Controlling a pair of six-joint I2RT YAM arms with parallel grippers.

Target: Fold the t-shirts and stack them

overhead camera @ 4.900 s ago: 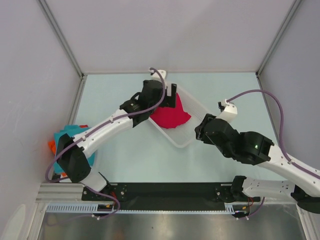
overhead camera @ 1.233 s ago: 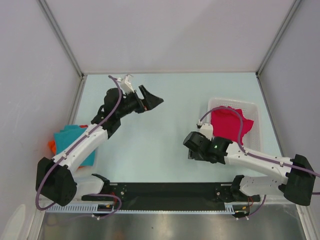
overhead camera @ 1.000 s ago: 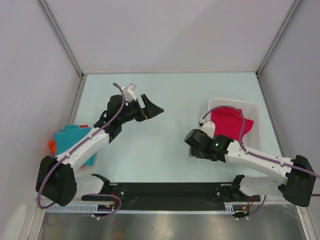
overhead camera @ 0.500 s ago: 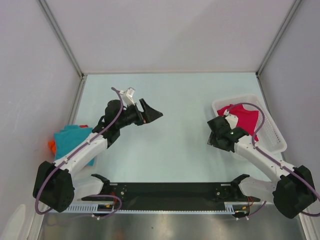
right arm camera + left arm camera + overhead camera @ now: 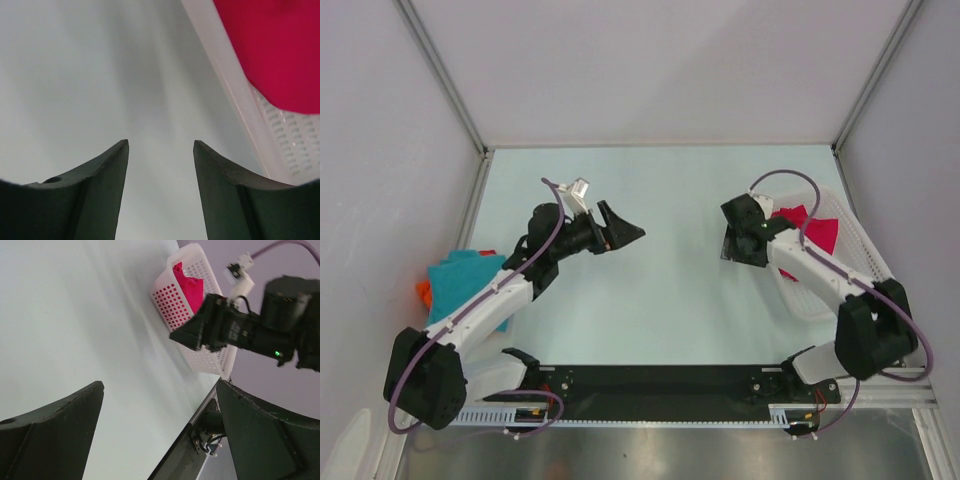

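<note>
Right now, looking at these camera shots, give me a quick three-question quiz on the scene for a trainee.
1. True or false: the crimson-pink t-shirt lies inside the white basket.
2. Where is the teal t-shirt? A) at the table's left edge B) in the basket C) at the table's far edge
3. What does the left gripper hold?
Key: 1 true; 2 A; 3 nothing, it is open and empty.
</note>
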